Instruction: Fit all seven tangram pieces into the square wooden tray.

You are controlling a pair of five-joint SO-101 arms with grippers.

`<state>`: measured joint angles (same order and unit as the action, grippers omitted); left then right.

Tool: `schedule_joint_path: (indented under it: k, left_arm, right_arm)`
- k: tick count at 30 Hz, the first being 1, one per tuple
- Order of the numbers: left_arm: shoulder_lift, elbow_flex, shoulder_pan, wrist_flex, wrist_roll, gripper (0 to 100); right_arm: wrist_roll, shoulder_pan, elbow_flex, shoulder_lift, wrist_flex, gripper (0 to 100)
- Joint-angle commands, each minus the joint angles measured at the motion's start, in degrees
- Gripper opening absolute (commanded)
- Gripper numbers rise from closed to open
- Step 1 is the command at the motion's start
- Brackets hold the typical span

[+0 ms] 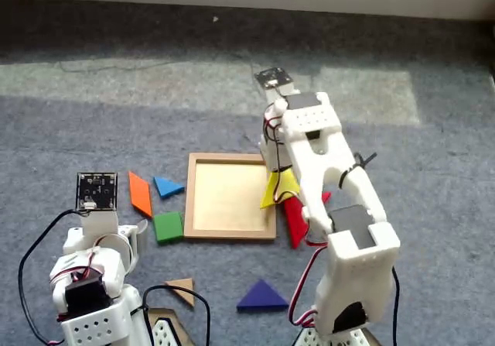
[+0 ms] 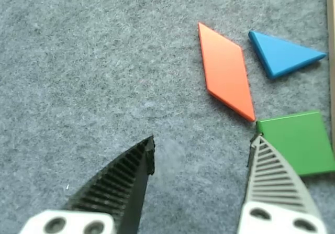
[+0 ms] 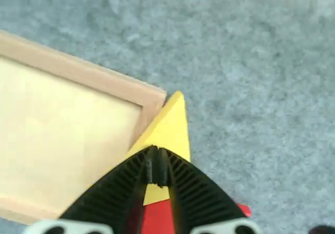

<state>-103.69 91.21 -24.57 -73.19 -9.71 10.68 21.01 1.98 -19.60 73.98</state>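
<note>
Right gripper shut, empty, above yellow triangular tangram piece; piece lying beneath jaws at square wooden tray's right rim; left gripper spread wide, empty.

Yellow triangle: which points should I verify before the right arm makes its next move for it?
1. The right gripper shut: ok.
2. Firm grip on the yellow triangle: not ok, the jaws are empty.
3. Triangle inside the tray: not ok, its tip overlaps the rim.
4. Triangle apart from the red piece: not ok, they adjoin.
5. The left gripper away from the tray: ok, open beside the green square.
</note>
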Motion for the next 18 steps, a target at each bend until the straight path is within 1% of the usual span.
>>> schedule_joint_path:
  k: [1, 5, 8, 14, 18]
  left_arm:
    - [-0.1, -0.5, -0.8, 0.9, -0.4, 29]
    - [-0.1, -0.5, -0.8, 0.9, -0.4, 29]
    - [-0.1, -0.5, -0.8, 0.9, -0.4, 29]
    - [-0.1, -0.5, -0.8, 0.9, -0.4, 29]
    - [-0.1, -0.5, -0.8, 0.9, -0.4, 29]
  right_arm:
    - [-0.9, 5.1, 2.8, 3.5, 2.5, 0.8]
    - [-0.9, 9.0, 2.7, 3.0, 3.0, 0.8]
    - [-0.6, 8.8, 3.3, 4.4, 6.1, 0.8]
    - [-0.5, 2.8, 2.7, 14.2, 6.4, 0.8]
    - [-0.4, -4.4, 2.5, 14.9, 4.8, 0.8]
